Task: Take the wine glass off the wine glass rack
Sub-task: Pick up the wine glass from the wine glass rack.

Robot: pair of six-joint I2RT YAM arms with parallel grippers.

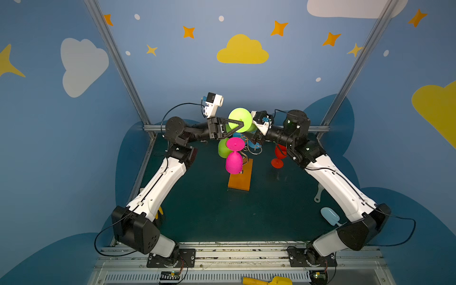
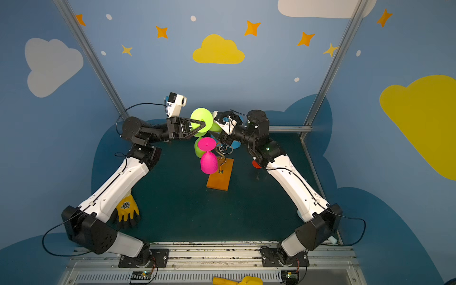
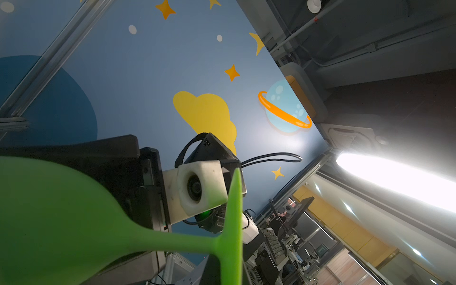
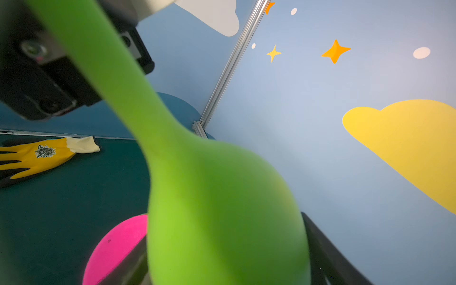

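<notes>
A lime-green wine glass (image 1: 238, 116) is held up over the wine glass rack, its round foot facing the top cameras. My left gripper (image 1: 242, 122) is shut on its stem just under the foot; the left wrist view shows that stem (image 3: 172, 243). My right gripper (image 4: 227, 246) has a finger on each side of the glass's bowl (image 4: 217, 197). The rack's gold wire (image 2: 223, 150) rises from an orange wooden base (image 1: 243, 181). A pink glass (image 1: 234, 160), a second green one (image 1: 223, 148) and a blue one (image 1: 238, 135) hang on it.
A red wine glass (image 1: 280, 154) stands on the dark green table right of the rack, partly behind my right arm. A yellow glove (image 2: 127, 208) lies by my left arm. A pale blue scoop (image 1: 330, 216) and a grey utensil (image 1: 318, 195) lie at the right edge.
</notes>
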